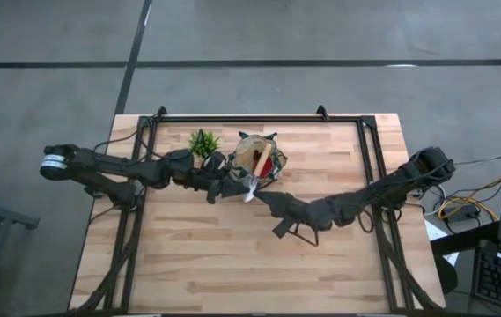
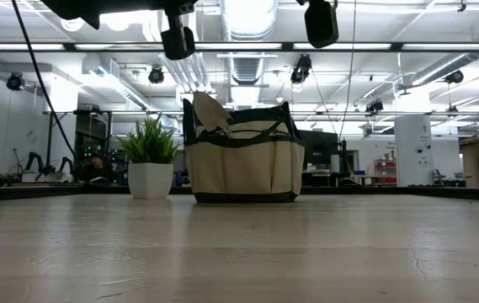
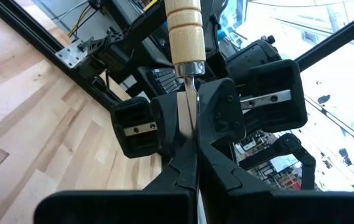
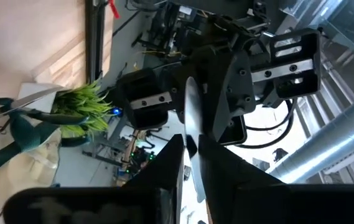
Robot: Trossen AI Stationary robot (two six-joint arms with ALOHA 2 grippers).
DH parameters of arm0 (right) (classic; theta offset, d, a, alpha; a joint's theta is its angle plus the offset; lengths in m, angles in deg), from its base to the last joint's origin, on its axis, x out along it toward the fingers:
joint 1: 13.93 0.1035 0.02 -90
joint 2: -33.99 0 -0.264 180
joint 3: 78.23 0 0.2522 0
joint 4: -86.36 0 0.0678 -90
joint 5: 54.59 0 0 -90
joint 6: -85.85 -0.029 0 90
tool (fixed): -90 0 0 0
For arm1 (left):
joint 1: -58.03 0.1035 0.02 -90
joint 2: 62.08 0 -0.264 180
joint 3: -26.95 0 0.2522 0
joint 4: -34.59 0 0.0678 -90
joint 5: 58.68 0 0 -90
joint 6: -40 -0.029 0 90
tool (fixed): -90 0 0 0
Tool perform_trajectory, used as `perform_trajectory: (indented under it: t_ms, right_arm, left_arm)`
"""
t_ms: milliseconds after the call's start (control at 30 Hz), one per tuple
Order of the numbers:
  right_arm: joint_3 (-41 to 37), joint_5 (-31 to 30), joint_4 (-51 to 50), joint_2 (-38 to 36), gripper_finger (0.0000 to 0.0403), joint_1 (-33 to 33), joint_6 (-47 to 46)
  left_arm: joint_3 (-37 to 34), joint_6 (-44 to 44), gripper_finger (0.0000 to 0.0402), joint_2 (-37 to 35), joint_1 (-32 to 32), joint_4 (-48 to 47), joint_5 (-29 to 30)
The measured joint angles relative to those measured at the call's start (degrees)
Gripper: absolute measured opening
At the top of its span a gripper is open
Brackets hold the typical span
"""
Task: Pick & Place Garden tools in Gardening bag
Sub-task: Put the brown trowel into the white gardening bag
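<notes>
The tan gardening bag (image 1: 272, 148) (image 2: 243, 160) stands at the table's far middle, and a pale tool part (image 2: 208, 109) sticks out of its top. A trowel with a wooden handle (image 1: 262, 163) (image 3: 183, 25) and a metal blade (image 1: 250, 190) is held high over the bag's near rim. My left gripper (image 1: 235, 187) (image 3: 195, 168) and my right gripper (image 1: 260, 196) (image 4: 192, 155) face each other, both shut on the blade. The low view shows only the arms' undersides (image 2: 178, 38) above the bag. My left gripper pinches the trowel's metal blade (image 3: 190, 134) between its two fingers, coming level from the table's left. The blade stands edge-on and the wooden handle points away over the bag. The trowel is lifted clear. My right gripper pinches the same blade (image 4: 191, 124) between its two fingers, coming from the table's right and near side, opposite the left gripper. The blade shows edge-on in the gap. The trowel is lifted clear of the table.
A green potted plant (image 1: 202, 143) (image 2: 151, 160) stands just left of the bag. A black frame (image 1: 259, 118) runs along the table's far edge and down both sides. A metal tool with dark green handles (image 4: 24, 121) lies at the bag's mouth. Open wood lies toward the near edge (image 1: 232, 264).
</notes>
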Motion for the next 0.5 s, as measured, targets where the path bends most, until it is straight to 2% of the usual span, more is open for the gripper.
perform_trajectory:
  t_ms: [367, 500]
  right_arm:
    - [0.0, 0.8, 2.1, 0.0, 0.0041, -0.9, 2.3]
    - [0.0, 0.7, 2.1, 0.0, 0.0021, -0.9, 0.6]
  left_arm:
    - [0.0, 0.0, 0.0009, 0.0, 0.0, 0.2, 0.0]
    - [0.0, -0.1, 0.0011, 0.2, 0.0, 0.2, 0.0]
